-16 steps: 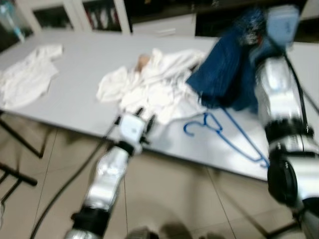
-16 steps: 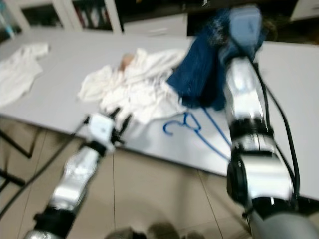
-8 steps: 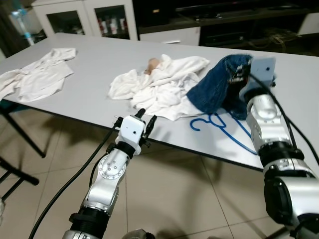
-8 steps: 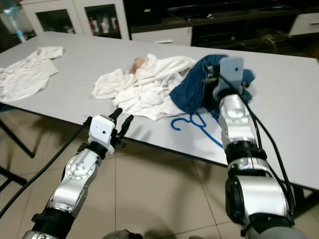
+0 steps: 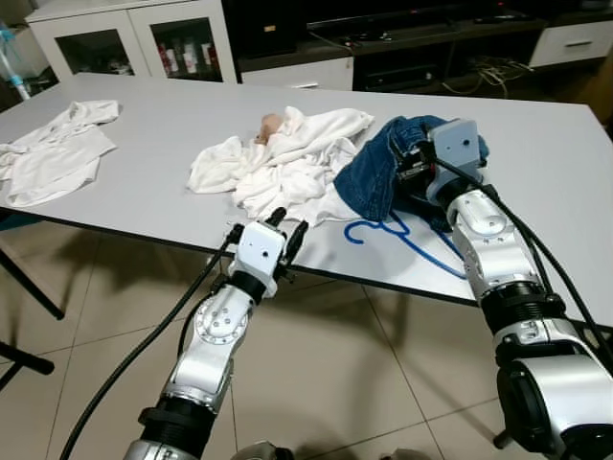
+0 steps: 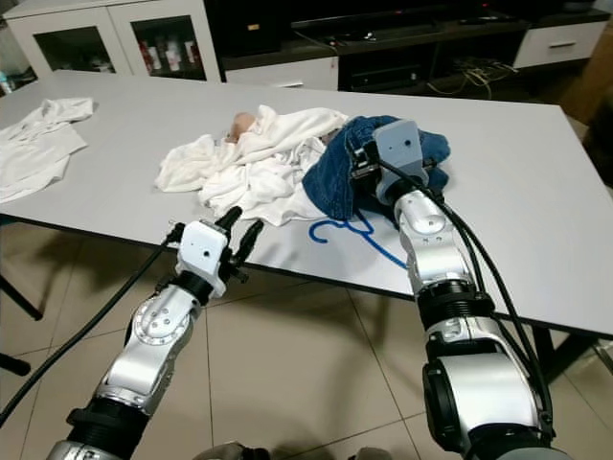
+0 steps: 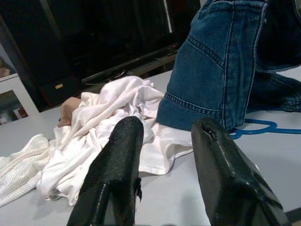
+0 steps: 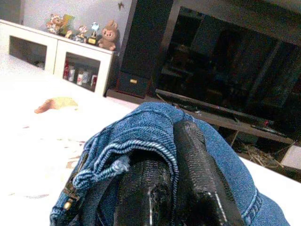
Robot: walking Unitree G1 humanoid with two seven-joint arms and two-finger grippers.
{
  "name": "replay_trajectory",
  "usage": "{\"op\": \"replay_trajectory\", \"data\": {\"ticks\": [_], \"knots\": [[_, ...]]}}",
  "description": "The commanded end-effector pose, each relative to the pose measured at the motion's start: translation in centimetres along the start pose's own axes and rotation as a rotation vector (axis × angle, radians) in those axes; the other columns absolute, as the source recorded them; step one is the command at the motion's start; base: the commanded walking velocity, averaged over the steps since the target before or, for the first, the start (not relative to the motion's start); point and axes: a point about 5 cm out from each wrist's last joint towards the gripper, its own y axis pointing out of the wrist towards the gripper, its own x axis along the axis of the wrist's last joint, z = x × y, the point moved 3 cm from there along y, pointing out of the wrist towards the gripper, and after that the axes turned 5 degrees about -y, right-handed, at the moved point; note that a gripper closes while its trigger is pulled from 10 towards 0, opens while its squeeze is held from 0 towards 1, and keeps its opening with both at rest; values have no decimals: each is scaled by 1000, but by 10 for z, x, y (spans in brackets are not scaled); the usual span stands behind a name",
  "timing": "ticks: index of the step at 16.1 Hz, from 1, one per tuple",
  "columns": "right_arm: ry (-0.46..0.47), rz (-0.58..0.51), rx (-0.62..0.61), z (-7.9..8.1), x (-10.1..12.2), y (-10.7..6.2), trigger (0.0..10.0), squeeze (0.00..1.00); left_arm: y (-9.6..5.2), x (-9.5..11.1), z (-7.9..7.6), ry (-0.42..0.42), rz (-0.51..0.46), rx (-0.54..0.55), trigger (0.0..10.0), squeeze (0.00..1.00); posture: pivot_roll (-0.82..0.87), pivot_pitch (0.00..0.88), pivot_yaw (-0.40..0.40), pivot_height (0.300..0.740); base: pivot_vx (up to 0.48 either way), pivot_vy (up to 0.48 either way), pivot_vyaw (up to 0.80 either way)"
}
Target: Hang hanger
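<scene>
A blue hanger (image 5: 402, 240) lies flat on the grey table (image 5: 172, 172) near its front edge, partly under a bunch of blue jeans (image 5: 383, 172). My right gripper (image 5: 410, 174) is shut on the jeans' waistband, and in the right wrist view the denim (image 8: 141, 127) is wrapped over the black fingers (image 8: 197, 179). My left gripper (image 5: 287, 228) hovers open at the table's front edge, left of the hanger, with nothing between its fingers (image 7: 122, 155). The left wrist view looks towards the jeans (image 7: 216, 70) and the hanger's hook (image 7: 263, 126).
A pile of white clothes (image 5: 287, 163) lies just left of the jeans. A second white garment (image 5: 57, 153) is spread at the table's far left. White cabinets (image 5: 124, 38) and a dark TV unit (image 5: 412, 38) stand behind the table. Tiled floor lies in front.
The camera has steadied and shifted. My right gripper has come down with the jeans, which now sit lower on the table. The left gripper stays open by the table edge.
</scene>
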Motion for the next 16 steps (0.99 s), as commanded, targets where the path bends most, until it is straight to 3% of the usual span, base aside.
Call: {"op": "replay_trajectory", "data": {"ticks": [1,6,14,16], "knots": [[-1,-46,25,5,15,5,10000,0,4,4,2,15,-11,-3,10000,0,-47,0,95,740,0,0,0],[4,-38,73,15,15,5,10000,0,4,4,1,23,-13,-7,10000,0,-43,0,93,740,0,0,0],[-12,-33,67,12,15,5,10000,0,6,4,0,22,-19,-3,10000,0,-47,0,86,740,0,0,0],[0,-11,69,14,7,-2,10000,0,5,6,8,26,-23,2,10000,0,-40,0,86,740,0,0,0]]}}
